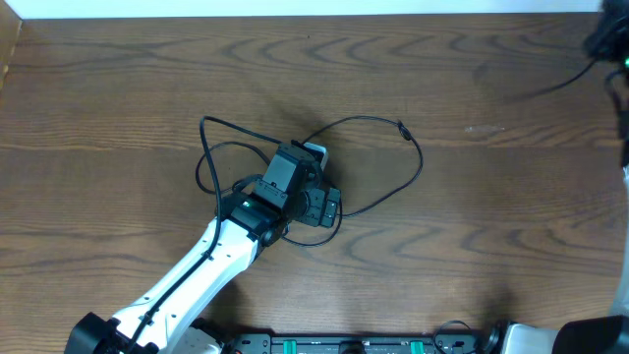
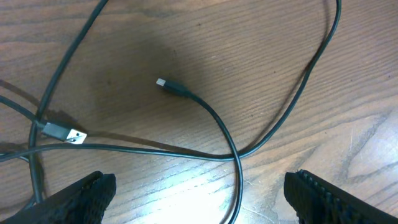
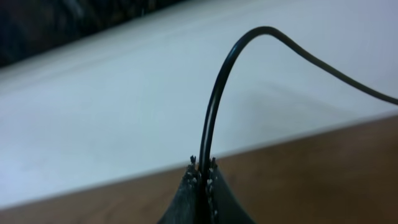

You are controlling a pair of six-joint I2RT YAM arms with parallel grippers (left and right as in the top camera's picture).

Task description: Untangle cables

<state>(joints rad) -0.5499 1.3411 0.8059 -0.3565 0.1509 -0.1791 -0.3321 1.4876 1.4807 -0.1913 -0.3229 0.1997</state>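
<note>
Overhead: left end effector (image 2: 202, 193) wide over cables (image 1: 366, 119), tangle hidden | right end effector (image 3: 202, 177) clamps black cable (image 3: 209, 118)

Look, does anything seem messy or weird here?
Yes. The black cables lie looped and crossed over each other on the table, below the open left pincer. One cable sticks up, pinched in the shut right pincer.

Overhead, the left arm (image 1: 192, 267) covers much of the cables (image 1: 402, 127).
</note>
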